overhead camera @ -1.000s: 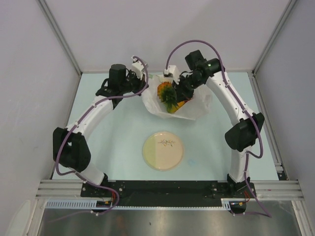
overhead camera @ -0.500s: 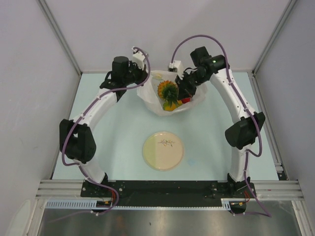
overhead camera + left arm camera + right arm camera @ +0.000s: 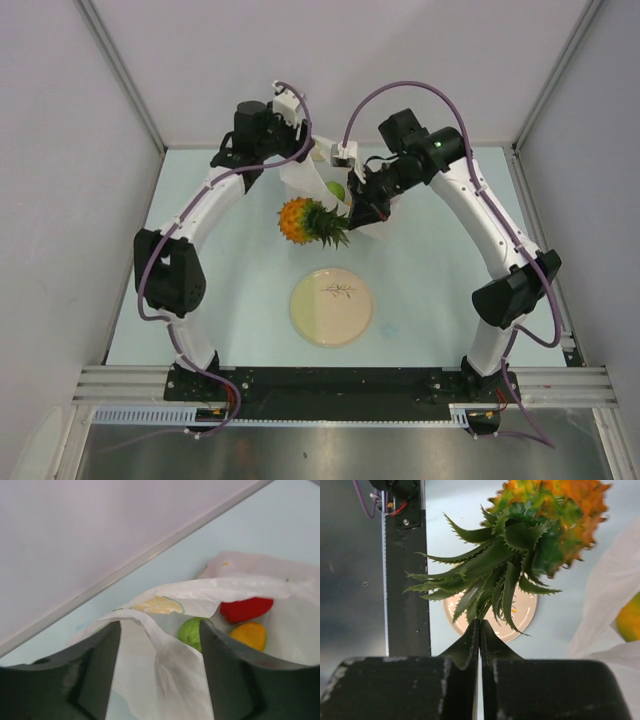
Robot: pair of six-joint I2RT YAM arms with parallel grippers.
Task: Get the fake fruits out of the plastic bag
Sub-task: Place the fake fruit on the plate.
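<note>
Pineapple (image 3: 300, 221): out of the bag, held sideways over the bench, between the bag on its far side and the plate (image 3: 310, 318) on its near side.
Right fingers (image 3: 465, 650): pressed together on nothing but the tips of a few leaves.
Risk of a slip: the leaves are thin and springy, so this small hold may let go. The pineapple would then drop and likely roll away across the bench.
Risk at release: let go from this height, it may bounce off the plate.
Other fruits: a green ball (image 3: 192, 632), a red piece (image 3: 246, 609) and an orange piece (image 3: 248, 635) lie inside the bag. By my reckoning most of the job is left.
Bag (image 3: 303, 180): thin and crinkled, at the far middle of the bench.
Left fingers (image 3: 95, 675): well apart, with a fold of the bag between them. They do not look clamped on it.
Risk with the bag: loosely held, it may sag shut over the fruits or drag along at the next reach.
</note>
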